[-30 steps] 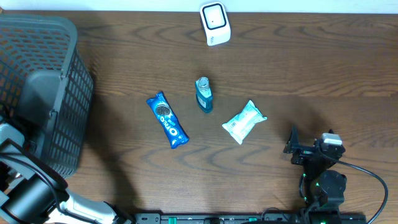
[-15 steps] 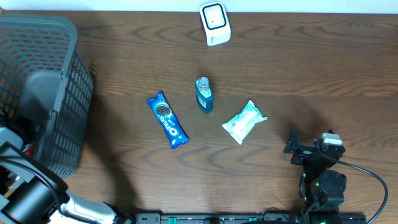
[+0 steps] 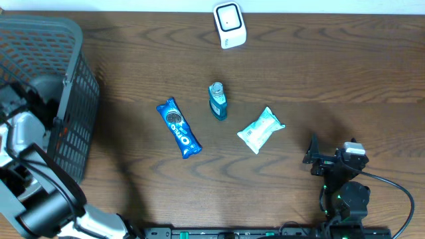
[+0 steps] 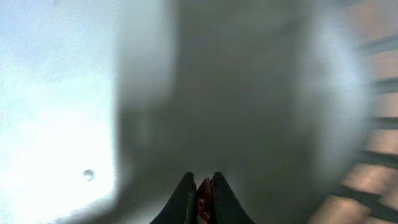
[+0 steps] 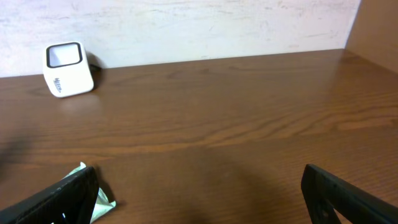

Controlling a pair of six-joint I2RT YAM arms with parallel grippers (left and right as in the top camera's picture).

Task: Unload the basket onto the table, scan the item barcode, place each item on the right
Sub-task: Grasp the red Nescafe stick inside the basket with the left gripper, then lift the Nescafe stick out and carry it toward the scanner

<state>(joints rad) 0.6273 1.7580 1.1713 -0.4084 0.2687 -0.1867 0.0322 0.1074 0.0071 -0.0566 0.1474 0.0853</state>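
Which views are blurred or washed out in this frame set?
Overhead: sharp, even light, soft shadow beside the basket. Left wrist: nearly all grey blur, washed-out patch at left; only the left gripper looks crisp. Right wrist: clear, scanner in focus.

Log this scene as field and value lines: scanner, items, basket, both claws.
scanner: white, at the far edge of the table
items: Oreo pack, blue bottle, pale green packet, apart from each other mid-table, none gripped
basket: grey mesh, left side
left claw: shut, at the basket
right claw: open, empty
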